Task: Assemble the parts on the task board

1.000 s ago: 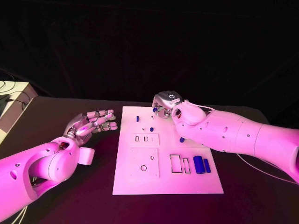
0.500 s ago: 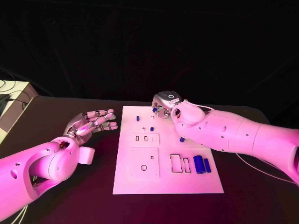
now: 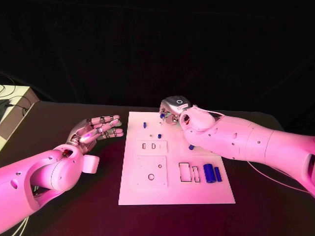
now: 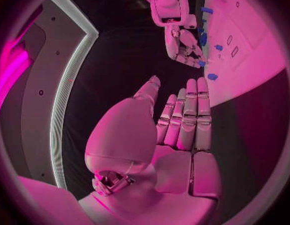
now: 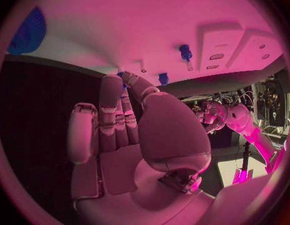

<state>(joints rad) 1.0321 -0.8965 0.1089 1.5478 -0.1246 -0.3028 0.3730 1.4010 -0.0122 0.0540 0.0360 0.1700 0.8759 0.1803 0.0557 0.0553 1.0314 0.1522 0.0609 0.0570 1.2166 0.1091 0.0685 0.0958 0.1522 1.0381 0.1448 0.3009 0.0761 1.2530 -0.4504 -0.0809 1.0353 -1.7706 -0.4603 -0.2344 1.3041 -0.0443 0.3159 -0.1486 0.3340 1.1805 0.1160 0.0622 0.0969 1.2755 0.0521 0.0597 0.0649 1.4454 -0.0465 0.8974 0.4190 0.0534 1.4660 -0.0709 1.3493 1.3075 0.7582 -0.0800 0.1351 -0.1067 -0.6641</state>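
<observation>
The white task board (image 3: 173,189) lies in the middle of the black table. My right hand (image 3: 173,109) is over the board's far edge and pinches a small blue part (image 3: 162,115) between thumb and a finger; the right wrist view shows that part (image 5: 122,76) at the fingertips. A blue peg (image 3: 144,125) and another blue part (image 3: 160,135) stand in the board's far half, and a third (image 3: 191,147) lies beside my right forearm. Two blue cylinders (image 3: 213,173) lie near the board's right edge. Left of the board, my left hand (image 3: 97,129) hovers with fingers spread, holding nothing.
The board carries raised plates with small slots (image 3: 152,146), a round hole (image 3: 151,176) and two rectangular recesses (image 3: 189,172). A pale box with cables (image 3: 5,105) stands at the table's far left. My right forearm (image 3: 250,142) crosses the board's right side.
</observation>
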